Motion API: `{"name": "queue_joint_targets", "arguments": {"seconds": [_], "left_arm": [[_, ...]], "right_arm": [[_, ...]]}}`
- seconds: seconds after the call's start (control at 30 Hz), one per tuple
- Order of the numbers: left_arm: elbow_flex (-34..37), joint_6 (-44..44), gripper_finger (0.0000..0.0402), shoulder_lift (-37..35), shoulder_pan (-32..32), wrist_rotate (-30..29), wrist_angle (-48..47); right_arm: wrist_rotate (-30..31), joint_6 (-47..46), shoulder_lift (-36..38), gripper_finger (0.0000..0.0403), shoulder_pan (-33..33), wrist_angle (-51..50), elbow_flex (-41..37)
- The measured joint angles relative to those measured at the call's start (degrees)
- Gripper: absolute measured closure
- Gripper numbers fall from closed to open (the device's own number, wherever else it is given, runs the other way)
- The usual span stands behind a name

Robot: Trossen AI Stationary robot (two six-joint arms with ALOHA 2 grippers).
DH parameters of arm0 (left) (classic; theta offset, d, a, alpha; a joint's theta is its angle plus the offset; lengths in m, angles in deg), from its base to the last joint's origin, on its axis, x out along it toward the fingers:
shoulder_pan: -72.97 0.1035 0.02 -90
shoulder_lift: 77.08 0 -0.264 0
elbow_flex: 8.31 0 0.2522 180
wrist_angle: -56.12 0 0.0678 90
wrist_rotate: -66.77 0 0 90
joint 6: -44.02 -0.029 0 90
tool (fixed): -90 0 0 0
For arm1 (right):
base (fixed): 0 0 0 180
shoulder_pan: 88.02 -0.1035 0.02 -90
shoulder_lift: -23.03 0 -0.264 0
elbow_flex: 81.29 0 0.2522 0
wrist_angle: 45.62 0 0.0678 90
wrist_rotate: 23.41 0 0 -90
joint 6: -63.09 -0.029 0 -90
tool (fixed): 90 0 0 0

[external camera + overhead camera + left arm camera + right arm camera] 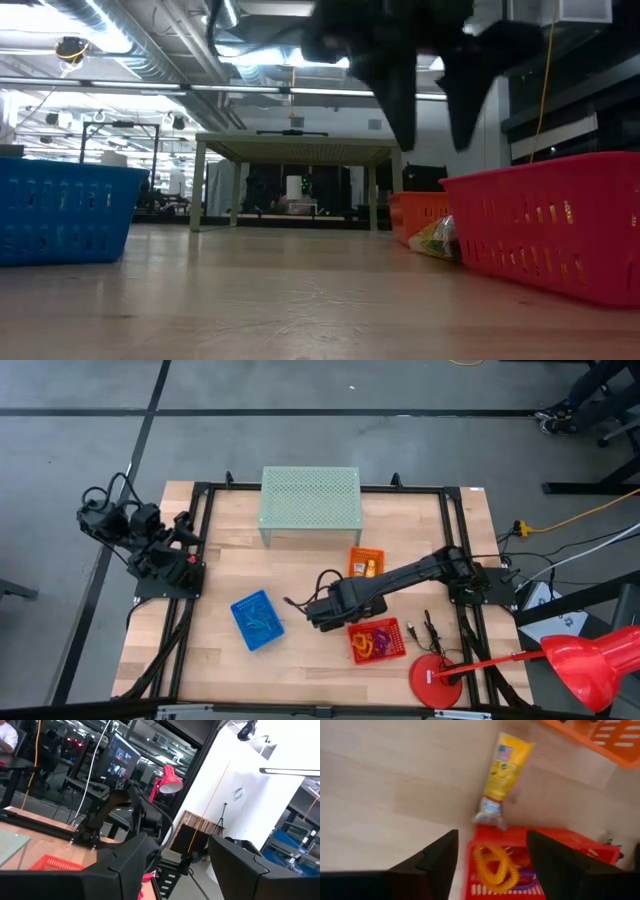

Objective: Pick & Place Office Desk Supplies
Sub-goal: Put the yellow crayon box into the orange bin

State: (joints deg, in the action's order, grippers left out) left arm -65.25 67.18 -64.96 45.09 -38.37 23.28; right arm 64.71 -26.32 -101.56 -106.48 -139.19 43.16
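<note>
Right wrist view: a flag mark is seen on the yellow packet [501, 776]; its lettering cannot be read. The right tool [490, 852] is held open above the red basket [580, 841]. The left tool [175, 865] is parked open.

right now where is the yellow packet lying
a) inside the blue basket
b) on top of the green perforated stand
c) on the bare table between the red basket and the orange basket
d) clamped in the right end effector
c, since the right wrist view shows the yellow packet flat on the wood beyond the red basket, short of the orange basket, with the right end effector open and empty above.
</note>
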Motion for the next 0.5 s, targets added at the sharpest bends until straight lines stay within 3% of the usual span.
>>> {"name": "queue_joint_targets", "arguments": {"seconds": [0.17,0.5], "left_arm": [[0.0,0.2,0.0194,0.0,0.0,0.0,-0.1],[0.0,0.2,0.0194,0.0,0.0,-0.8,-0.6]], "right_arm": [[-0.3,0.7,0.0,0.0146,0.3,1.0,-4.9],[-1.7,2.9,0.1,0.0154,2.0,13.1,-13.7]]}}
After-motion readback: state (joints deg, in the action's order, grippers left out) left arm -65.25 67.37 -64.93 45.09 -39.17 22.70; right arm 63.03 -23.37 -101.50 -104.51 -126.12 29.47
